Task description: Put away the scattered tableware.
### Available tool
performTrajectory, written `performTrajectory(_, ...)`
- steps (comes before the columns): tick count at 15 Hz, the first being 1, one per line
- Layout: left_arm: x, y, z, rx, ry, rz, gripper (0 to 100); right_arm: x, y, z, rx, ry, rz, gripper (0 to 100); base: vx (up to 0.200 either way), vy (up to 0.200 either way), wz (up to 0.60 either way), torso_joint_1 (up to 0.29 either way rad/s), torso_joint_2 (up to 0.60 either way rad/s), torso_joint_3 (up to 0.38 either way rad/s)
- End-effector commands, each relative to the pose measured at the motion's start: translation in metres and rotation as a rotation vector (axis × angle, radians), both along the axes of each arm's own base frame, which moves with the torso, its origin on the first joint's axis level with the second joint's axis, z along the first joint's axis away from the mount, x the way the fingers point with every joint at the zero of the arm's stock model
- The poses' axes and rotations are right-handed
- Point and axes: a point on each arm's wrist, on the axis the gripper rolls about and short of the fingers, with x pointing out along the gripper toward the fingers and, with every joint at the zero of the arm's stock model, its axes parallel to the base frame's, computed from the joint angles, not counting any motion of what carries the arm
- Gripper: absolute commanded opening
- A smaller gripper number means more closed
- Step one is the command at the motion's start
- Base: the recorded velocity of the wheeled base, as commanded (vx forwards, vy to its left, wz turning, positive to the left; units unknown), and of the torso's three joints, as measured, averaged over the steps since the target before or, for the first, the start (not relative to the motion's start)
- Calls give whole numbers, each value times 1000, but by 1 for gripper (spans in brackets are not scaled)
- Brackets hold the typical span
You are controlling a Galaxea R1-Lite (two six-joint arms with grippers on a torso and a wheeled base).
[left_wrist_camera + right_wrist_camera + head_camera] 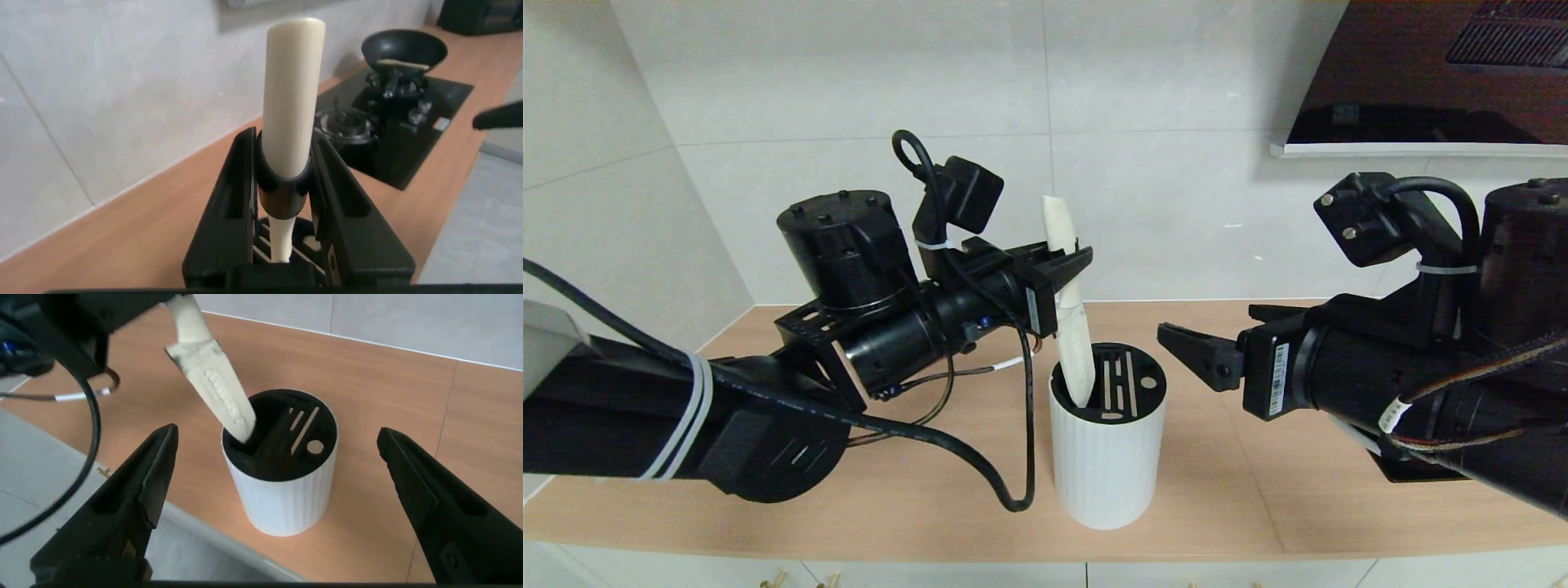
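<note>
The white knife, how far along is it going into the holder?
Partly done: the white knife has its blade tip inside the black slotted top of the holder, and it is tilted. In hand: the left gripper is shut on its handle. The right gripper hangs open beside the holder. Left: lower the knife fully and let go.

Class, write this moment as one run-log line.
left gripper: shut on knife | knife: blade tip in holder | right gripper: open, near holder

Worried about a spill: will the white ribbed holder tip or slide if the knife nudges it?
Probably tippable: the holder stands taller than wide, unheld on the counter. The knife enters near one edge, so a push could lever it.
</note>
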Motion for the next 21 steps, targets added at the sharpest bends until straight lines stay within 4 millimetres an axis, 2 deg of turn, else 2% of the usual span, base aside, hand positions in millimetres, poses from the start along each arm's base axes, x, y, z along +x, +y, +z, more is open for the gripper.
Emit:
performTrajectory(1,1,-8,-11,16,26,-8,0,0,0,0,0,1,0,100,0,0,0,0,0,0)
performTrajectory(8,5,-15,-30,61,58,33,0,0,0,0,1,0,0,100,0,0,0,0,0,0)
performTrajectory(15,14,-33,-65,98,101,21,0,0,0,0,1,0,-1,100,0,0,0,0,0,0)
performTrajectory(21,14,-34,-67,100,103,34,0,0,0,0,2,-1,-1,100,0,0,0,0,0,0)
